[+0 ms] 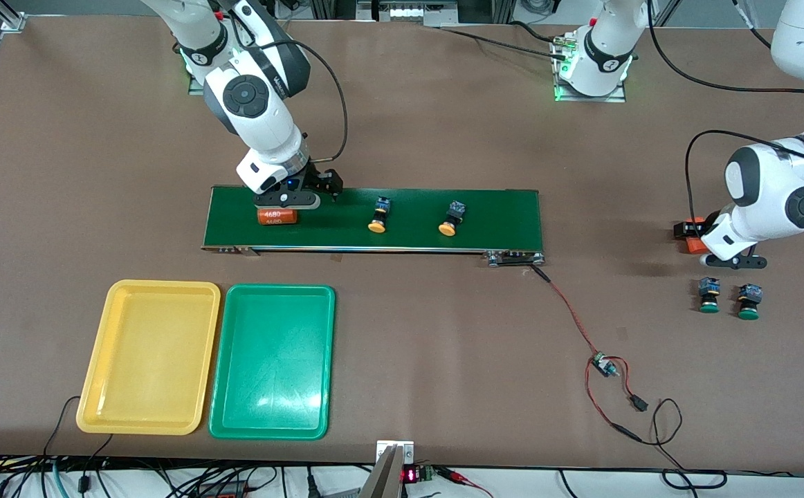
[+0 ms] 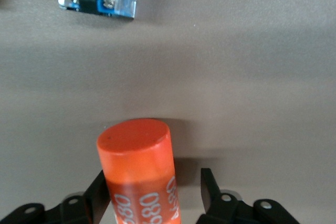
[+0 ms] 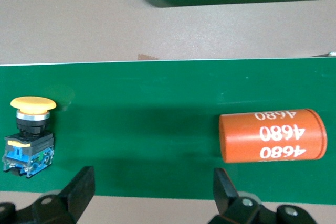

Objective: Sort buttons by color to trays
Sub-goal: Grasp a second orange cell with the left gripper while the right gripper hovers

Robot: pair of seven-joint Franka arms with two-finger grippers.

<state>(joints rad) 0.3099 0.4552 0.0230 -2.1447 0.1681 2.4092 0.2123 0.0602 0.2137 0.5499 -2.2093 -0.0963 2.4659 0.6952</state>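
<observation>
An orange cylinder (image 2: 137, 171) is framed, not clamped, by the left gripper (image 2: 152, 198); the right gripper (image 3: 152, 192) is spread over the belt (image 1: 499, 207), trays (image 1: 149, 356) unfilled

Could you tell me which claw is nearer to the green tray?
The right claw, over the conveyor belt beside the green tray. The left claw is toward the table's other end.

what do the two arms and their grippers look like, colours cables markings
Both arms are glossy white with dark grey round joint caps and black bands bearing a small logo. A black cable loops along each forearm. The right gripper and left gripper are black with two fingers; the right one shows a small blue light.
</observation>
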